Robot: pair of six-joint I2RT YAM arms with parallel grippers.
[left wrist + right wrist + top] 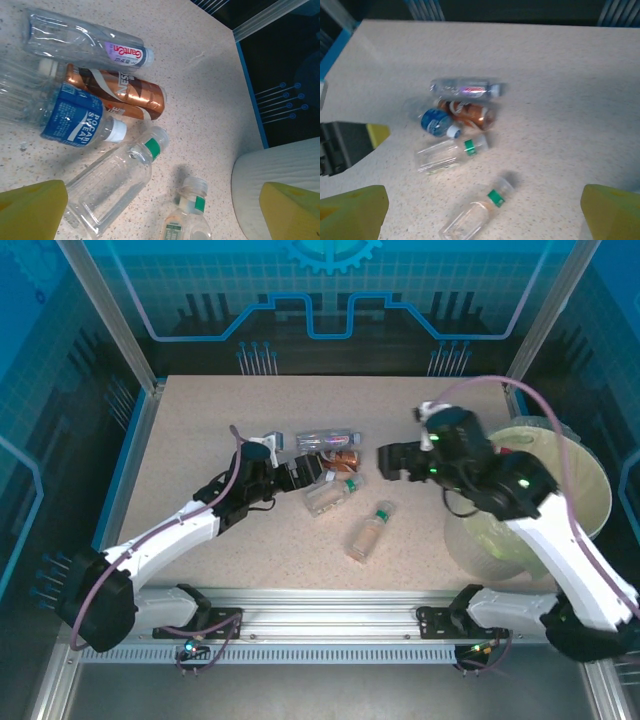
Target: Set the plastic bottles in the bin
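Observation:
Several plastic bottles lie in the middle of the table. Three are clustered: a clear one with a red-and-white label [85, 42], a brown-labelled one [120, 95] and a blue-labelled one [75, 120]. Nearer the arms lie two clear bottles with green neck bands [333, 495] [368, 532]. My left gripper [305, 472] is open just left of the cluster, near the blue-labelled bottle. My right gripper [392, 460] is open and empty, hovering right of the cluster. The pale yellow-green bin [590, 480] stands at the right, partly hidden by the right arm.
The bin's pale wall [255, 185] rises close to the second green-band bottle. The left gripper's dark body [340, 145] shows at the left edge of the right wrist view. Blue enclosure walls [120, 440] and metal posts ring the table.

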